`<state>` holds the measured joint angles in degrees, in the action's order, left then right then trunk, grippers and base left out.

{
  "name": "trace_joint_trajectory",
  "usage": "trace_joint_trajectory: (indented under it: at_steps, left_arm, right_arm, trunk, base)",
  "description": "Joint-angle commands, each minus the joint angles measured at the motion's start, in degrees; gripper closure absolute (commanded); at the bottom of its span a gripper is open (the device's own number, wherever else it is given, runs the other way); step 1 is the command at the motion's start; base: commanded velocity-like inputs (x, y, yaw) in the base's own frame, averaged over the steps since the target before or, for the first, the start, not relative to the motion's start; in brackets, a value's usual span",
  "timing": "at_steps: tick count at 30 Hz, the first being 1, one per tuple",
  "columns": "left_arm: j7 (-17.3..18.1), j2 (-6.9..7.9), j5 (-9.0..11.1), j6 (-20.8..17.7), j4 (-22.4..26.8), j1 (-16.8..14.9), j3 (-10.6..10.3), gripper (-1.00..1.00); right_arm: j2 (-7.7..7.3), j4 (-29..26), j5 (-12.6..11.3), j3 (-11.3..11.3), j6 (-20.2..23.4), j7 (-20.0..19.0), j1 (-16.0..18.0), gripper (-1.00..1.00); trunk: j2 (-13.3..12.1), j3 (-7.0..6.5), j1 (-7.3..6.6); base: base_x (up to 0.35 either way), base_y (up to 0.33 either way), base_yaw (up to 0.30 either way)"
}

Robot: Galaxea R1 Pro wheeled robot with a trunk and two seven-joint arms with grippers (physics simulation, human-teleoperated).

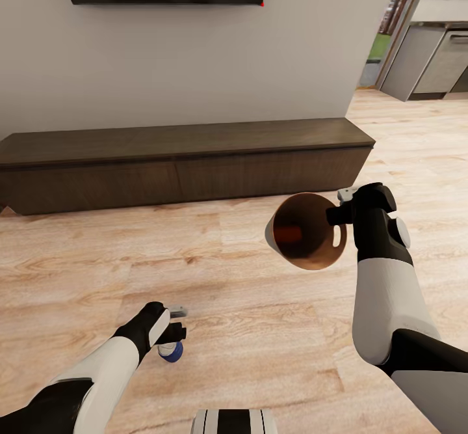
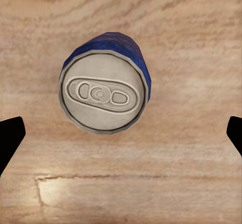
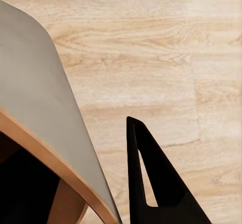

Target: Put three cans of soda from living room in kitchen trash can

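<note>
A: How far along is the job, going by what shows now?

B: Early, I'd judge; the right gripper (image 1: 342, 207) has the tash can (image 1: 305, 231) held up off the wood floor (image 1: 227, 278) by its rim, near one handle hole, tilted so its orange-brown inside faces the head camera; a red, can-like thing shows in the part of the inside that can be seen; so one can looks binned already, and the bin is in the living room, with the kitchen (image 1: 432, 56) visible through the opening far beyond the right arm.

A: And the left side?

B: The left gripper (image 1: 174, 330) hangs over the dark blue can of soda (image 2: 105, 85); in the left wrist view the can sits between the two black fingertips (image 2: 10, 136), with floor showing on both sides, so the jaws stand wide open and hold nothing; whether the can stands on the floor I cannot tell for sure.

A: The right jaws?

B: Clamped on the bin's wall; the right wrist view shows one dark finger (image 3: 151, 178) just outside the pale grey wall and the rim running past it.

A: How does the can look?

B: Short, dark blue, silvery top with the pull tab intact, upright or nearly so; one other can remains to be found; the long dark bench (image 1: 182, 157) beyond both grippers carries none.
</note>
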<state>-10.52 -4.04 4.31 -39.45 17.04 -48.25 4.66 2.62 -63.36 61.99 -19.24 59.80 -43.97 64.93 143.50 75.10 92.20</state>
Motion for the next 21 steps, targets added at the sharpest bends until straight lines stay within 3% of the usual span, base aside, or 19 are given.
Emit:
trace_joint_trajectory:
  at_steps: [1,21]
  left_arm:
    - [-0.01,0.0,0.0,0.03,0.0,0.0,0.0,-1.0]
    - [-0.01,0.0,0.0,0.16,0.01,0.0,0.0,-1.0]
  right_arm:
    - [0.03,-0.01,-0.65,-0.01,0.2,-0.18,0.02,1.0]
    - [0.06,-0.01,-0.63,-0.01,0.2,-0.08,0.0,1.0]
  trunk:
    - [0.0,-0.01,-0.01]
    - [0.0,-0.01,-0.01]
  base:
    - [0.001,0.0,0.0]
    - [0.029,0.0,0.0]
